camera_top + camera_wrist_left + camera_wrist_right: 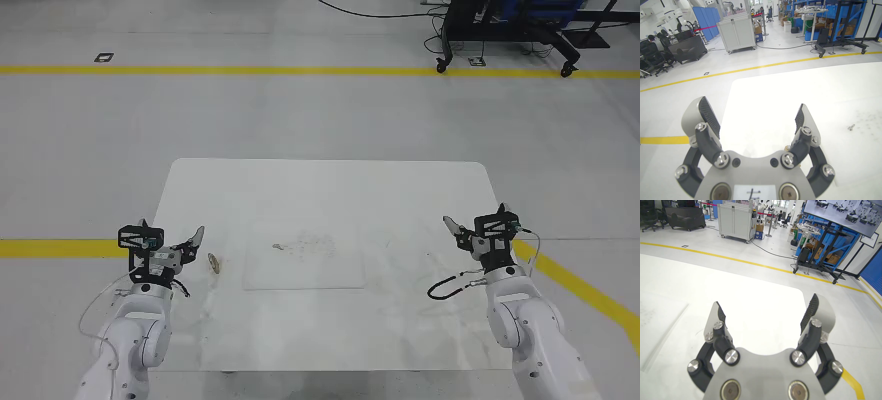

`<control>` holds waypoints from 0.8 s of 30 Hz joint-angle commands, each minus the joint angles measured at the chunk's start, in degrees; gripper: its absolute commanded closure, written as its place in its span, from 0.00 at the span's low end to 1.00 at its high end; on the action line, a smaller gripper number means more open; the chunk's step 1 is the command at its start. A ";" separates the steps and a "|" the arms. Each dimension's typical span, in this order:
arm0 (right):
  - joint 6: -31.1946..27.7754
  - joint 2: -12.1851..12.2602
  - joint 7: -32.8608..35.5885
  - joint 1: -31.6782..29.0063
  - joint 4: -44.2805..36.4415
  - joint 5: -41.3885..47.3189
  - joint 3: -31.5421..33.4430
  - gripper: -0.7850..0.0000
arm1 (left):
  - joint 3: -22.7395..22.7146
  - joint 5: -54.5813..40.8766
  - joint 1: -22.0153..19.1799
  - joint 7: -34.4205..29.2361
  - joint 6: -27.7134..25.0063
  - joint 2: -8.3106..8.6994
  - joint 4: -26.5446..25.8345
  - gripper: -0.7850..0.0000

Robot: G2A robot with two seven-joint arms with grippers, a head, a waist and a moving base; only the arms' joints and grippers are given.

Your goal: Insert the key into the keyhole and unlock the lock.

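A small brass-coloured lock lies on the white table, just right of my left gripper. In the left wrist view only a brass sliver of the lock shows behind one finger. A small metal key lies farther toward the table's middle, and it also appears as a small silver piece, the key. My left gripper stands open with nothing between its fingers, over the table's left edge. At the table's right edge my right gripper is open and holds nothing, the same right gripper.
A thin clear mat with scuff marks covers the table's middle. Yellow floor lines run around the table. A black wheeled stand is far behind, off the table.
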 commanded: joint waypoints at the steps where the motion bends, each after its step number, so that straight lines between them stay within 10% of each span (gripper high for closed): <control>1: 0.00 0.00 0.00 0.00 0.00 0.00 0.00 0.00 | 0.00 0.00 0.00 0.00 0.00 0.00 0.00 0.00; 24: -10.75 -0.35 11.73 7.87 1.37 -1.61 -9.21 0.00 | 0.00 0.00 0.00 0.00 0.00 0.00 0.00 0.00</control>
